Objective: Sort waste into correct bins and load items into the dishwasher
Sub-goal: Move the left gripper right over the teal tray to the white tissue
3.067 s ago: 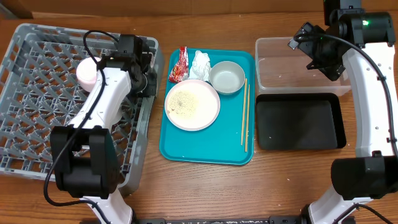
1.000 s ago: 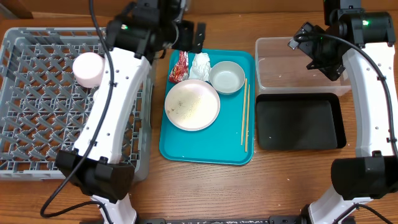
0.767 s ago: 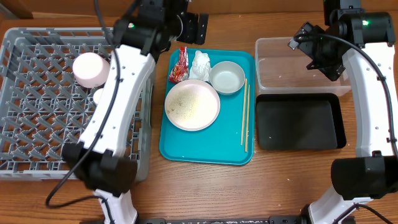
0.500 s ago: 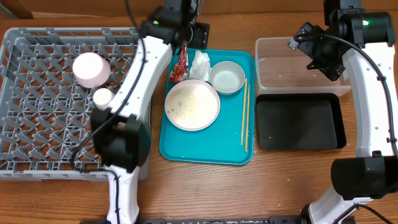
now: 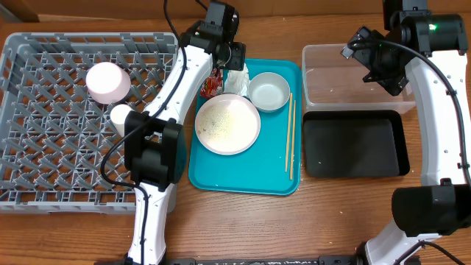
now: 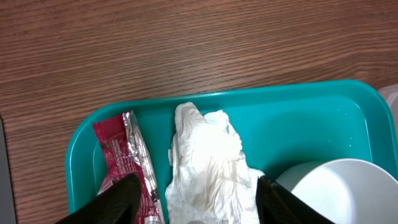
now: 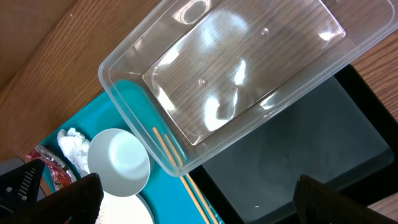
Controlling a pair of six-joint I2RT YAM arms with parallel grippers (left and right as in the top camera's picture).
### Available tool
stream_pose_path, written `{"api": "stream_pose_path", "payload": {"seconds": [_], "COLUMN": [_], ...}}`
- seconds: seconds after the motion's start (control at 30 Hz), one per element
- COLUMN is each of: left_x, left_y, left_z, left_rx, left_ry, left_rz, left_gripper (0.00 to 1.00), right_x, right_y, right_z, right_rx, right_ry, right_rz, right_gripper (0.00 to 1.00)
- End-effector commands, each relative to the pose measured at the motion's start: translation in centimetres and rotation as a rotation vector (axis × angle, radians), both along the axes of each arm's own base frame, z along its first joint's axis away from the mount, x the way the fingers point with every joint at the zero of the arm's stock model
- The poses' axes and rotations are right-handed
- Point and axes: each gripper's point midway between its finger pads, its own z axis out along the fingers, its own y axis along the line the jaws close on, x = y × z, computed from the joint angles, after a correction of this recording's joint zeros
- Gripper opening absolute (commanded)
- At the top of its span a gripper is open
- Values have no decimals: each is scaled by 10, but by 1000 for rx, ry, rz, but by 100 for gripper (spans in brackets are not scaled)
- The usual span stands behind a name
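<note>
A brown wood-grain bench point(image 5: 243, 221) fills most of every view. At its middle lies a teal tray point(image 5: 243, 177). The left claw point(image 6: 198, 198) hangs over the tray's far left corner, jaws apart, one finger on each side of the crumpled white tissue point(image 6: 208, 155). The red wrapper point(image 6: 118, 149) lies just beside the tissue. Nearer on the tray sit a large plate point(image 5: 227, 124) strewn with pale grains, a small white bowl point(image 5: 268, 91) and chopsticks point(image 5: 290, 136). The grey rack point(image 5: 44, 147) on the left holds a pinkish bowl point(image 5: 108, 82) and a cup point(image 5: 120, 115). On the right, the right claw point(image 7: 199, 199) hovers spread wide, holding nothing, above the clear tub point(image 7: 242, 68) and black tray point(image 5: 355, 143).
</note>
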Motion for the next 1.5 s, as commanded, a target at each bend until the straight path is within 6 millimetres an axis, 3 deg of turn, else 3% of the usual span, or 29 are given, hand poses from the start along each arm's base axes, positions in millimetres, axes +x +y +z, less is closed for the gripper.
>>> {"api": "stream_pose_path", "payload": {"seconds": [0.0, 0.33, 0.7, 1.17, 1.47], "left_x": [1, -9, -17, -19, -21], "left_y": [-8, -13, -31, -20, -20], "left_z": [-11, -49, -55, -74, -75], "left_rx": [-16, -21, -2, 55, 56], "left_ry": [16, 110, 116, 142, 151], "left_rz": [8, 39, 8, 50, 54], "left_gripper": [57, 57, 54, 53, 46], "right_x": [2, 2, 2, 2, 2], "right_y": [-2, -2, -2, -2, -2], "right_z": [8, 8, 8, 8, 8], "right_rx": [-10, -10, -10, -10, -10], "right_ry": [-25, -26, -26, -26, -26], "right_rz": [-3, -3, -3, -3, -3], "right_gripper": [100, 100, 100, 100, 100]}}
